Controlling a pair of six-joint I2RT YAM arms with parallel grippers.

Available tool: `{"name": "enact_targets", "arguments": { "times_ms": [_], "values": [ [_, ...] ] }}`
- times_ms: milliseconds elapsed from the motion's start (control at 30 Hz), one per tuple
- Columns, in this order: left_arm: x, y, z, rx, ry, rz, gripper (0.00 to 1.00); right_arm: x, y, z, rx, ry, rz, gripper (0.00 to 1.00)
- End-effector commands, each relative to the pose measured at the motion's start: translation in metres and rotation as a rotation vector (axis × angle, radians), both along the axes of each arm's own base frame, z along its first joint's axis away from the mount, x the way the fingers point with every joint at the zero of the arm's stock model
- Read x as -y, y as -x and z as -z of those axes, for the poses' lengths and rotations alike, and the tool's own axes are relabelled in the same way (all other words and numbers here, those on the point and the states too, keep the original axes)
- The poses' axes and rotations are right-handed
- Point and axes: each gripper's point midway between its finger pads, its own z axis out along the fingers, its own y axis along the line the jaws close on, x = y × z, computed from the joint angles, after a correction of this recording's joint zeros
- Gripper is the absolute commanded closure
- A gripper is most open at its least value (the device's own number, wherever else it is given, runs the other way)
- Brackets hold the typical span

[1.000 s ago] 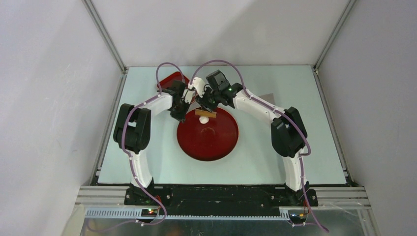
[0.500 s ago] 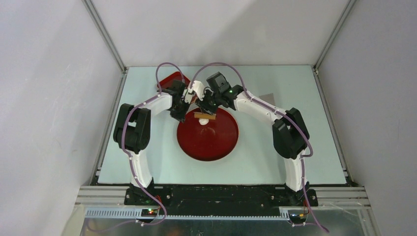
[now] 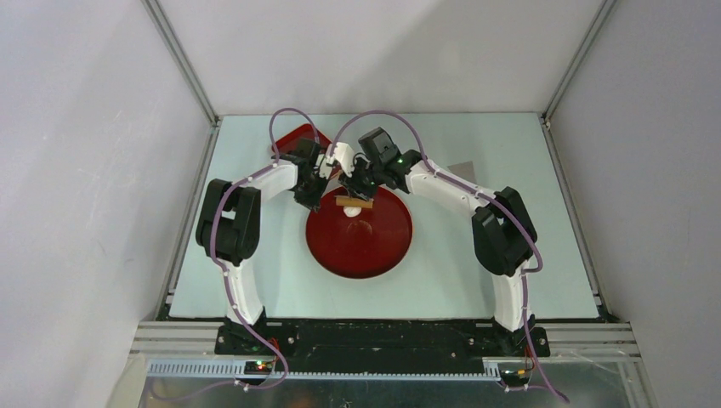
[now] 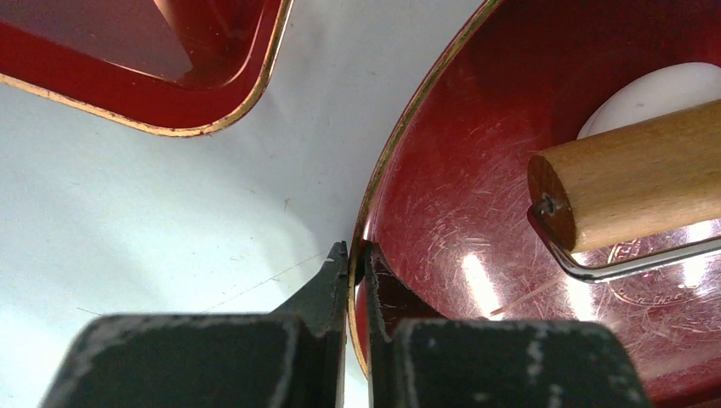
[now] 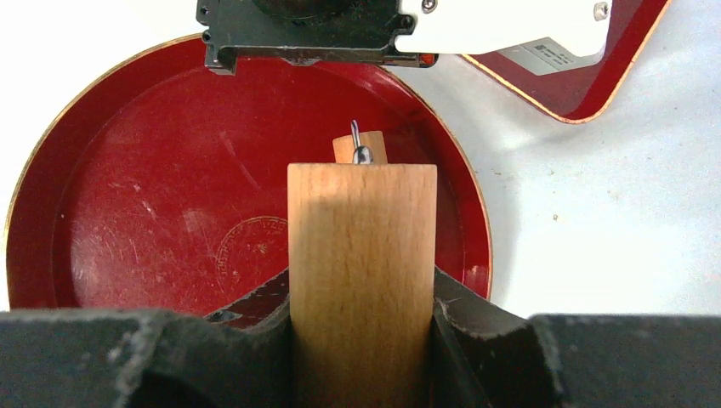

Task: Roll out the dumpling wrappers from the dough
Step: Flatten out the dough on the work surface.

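Two grippers, both clamped. The left gripper (image 4: 349, 259) is pressed together on the gold-edged rim of the round red plate (image 4: 442, 170), one finger outside and one inside. The right gripper (image 5: 361, 293) pinches the light wooden handle (image 5: 361, 238) of a small rolling tool. Its wooden roller (image 4: 629, 183), on a bent metal wire frame (image 4: 612, 265), sits ahead and right of the left fingers, over the plate. The white rounded dough piece (image 4: 659, 89) lies on the plate just beyond the roller, partly hidden by it. A rectangular red tray (image 4: 170, 76) sits ahead-left of the left gripper on the pale table (image 4: 170, 212).
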Motion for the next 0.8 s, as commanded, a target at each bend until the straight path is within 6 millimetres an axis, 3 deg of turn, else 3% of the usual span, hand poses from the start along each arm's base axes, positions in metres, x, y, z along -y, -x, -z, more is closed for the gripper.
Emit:
{"name": "enact_targets", "arguments": {
  "times_ms": [0,600,767],
  "values": [
    [-0.002,-0.003,0.007,-0.008,-0.016,0.012,1.00,0.022,0.058,0.048,-0.245,0.132,-0.046,1.00],
    [-0.002,-0.003,0.007,-0.009,-0.016,0.012,1.00,0.034,0.083,0.053,-0.293,0.137,-0.078,1.00],
    [-0.002,-0.003,0.007,-0.008,-0.015,0.010,1.00,0.036,0.095,0.035,-0.303,0.127,-0.095,1.00]
  ]
}}
